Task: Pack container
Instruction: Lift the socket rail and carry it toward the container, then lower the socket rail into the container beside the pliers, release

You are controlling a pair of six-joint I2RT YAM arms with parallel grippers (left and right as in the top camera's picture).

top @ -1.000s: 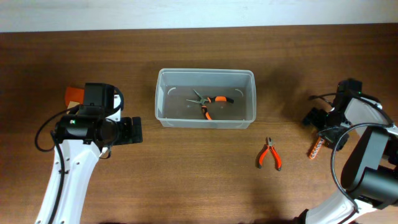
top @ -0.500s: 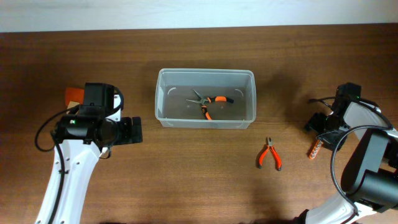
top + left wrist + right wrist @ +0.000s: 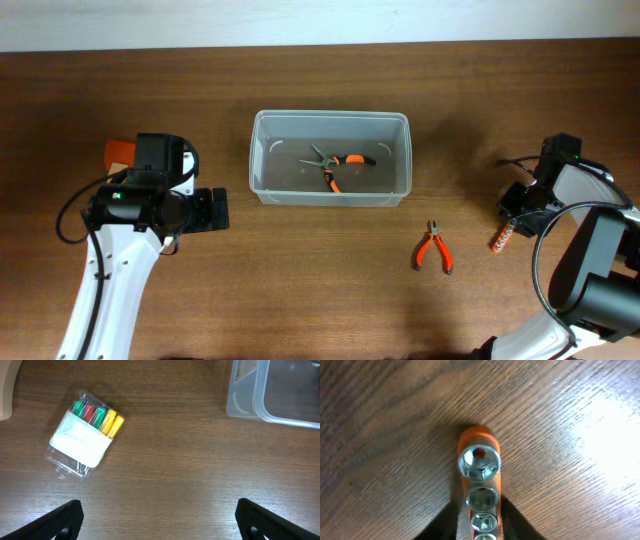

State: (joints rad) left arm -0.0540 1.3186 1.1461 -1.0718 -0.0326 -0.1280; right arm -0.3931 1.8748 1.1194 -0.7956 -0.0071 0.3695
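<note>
1. Container [image 3: 330, 118] sits on the table [image 3: 300, 300], near the middle and toward the far edge. It is a clear tub with round corners and a rim.
2. Inside it, pliers [image 3: 336, 163] with orange and black handles lie flat on the bottom.
3. Small pliers [image 3: 433, 248], orange too, lie on the wood in front of the container's right corner, apart from it.
4. The right gripper [image 3: 479, 522] is low over the right side of the table, well apart from the container. It is at an orange rail [image 3: 476, 437] that has a row of shiny sockets on it.
5. Its two fingers [image 3: 442, 525] are closing in on the rail, one on each side. The gripper is nearly closed and does not yet hold the rail, which lies flat on the wood.
6. The left gripper [image 3: 157, 512] hangs over the left part of the table, to the left of the container. It is wide open, with nothing in it.
7. Below it lies a clear pack of markers [image 3: 85, 435], tilted on the wood. The caps are green, red and yellow.
8. One corner of the container shows at the top right of the left wrist view, well apart from the pack.
9. An orange thing [image 3: 118, 153] peeks out beside the left arm [image 3: 105, 270] — too hidden to tell what it is.
</note>
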